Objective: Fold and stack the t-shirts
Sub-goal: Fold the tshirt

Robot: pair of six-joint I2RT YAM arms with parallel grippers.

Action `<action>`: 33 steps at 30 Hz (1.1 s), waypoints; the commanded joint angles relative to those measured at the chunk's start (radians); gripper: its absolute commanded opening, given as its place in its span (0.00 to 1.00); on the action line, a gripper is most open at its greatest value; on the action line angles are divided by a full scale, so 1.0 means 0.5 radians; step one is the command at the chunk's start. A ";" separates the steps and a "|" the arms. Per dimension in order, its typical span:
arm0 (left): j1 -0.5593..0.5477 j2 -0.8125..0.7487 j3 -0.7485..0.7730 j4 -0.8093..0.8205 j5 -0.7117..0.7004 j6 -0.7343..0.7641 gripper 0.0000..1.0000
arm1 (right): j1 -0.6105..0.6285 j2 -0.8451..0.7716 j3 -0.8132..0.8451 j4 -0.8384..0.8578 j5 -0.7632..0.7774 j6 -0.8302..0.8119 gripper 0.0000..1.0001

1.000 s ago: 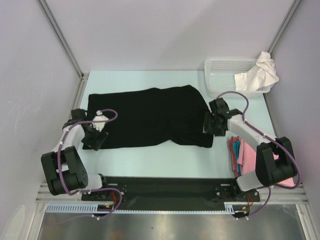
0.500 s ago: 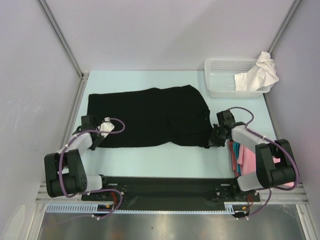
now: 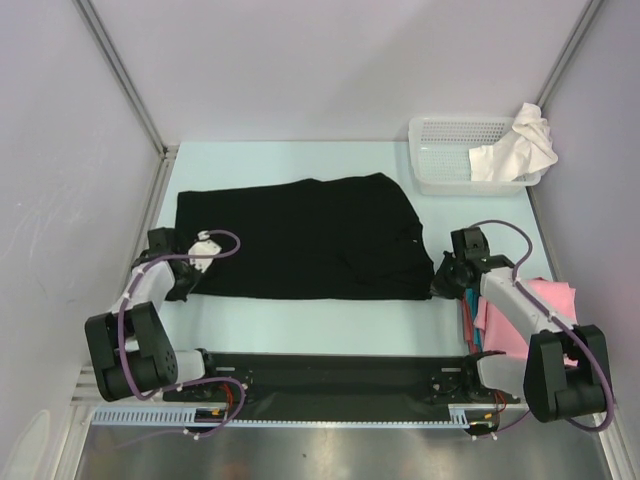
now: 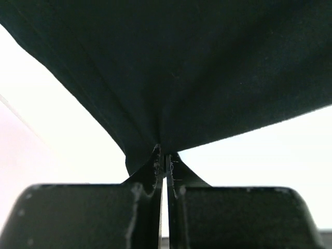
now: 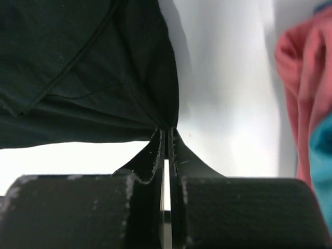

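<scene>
A large black t-shirt (image 3: 300, 240) lies spread across the middle of the table. My left gripper (image 3: 186, 284) is shut on its near left corner, and the left wrist view shows the black cloth (image 4: 171, 72) pinched at the fingertips (image 4: 155, 155). My right gripper (image 3: 438, 288) is shut on the near right corner, where the black fabric (image 5: 88, 67) bunches into the closed tips. Pink and red t-shirts (image 3: 520, 315) lie folded at the near right, partly under the right arm. A white t-shirt (image 3: 515, 150) hangs over the basket's right end.
A white mesh basket (image 3: 455, 150) stands at the far right corner. Grey walls with metal posts enclose the table on three sides. A black rail with both arm bases (image 3: 320, 375) runs along the near edge. Red and teal cloth (image 5: 311, 114) shows at the right of the right wrist view.
Both grippers have closed on the black t-shirt's near corners. The right one has drawn its corner outward to the right, so the near edge lies straighter; the left settled at the left corner.
</scene>
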 commanded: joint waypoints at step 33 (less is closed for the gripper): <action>0.150 1.272 2.063 -0.164 0.306 -1.276 0.82 | 0.349 2.549 3.926 -0.682 0.290 -1.021 0.56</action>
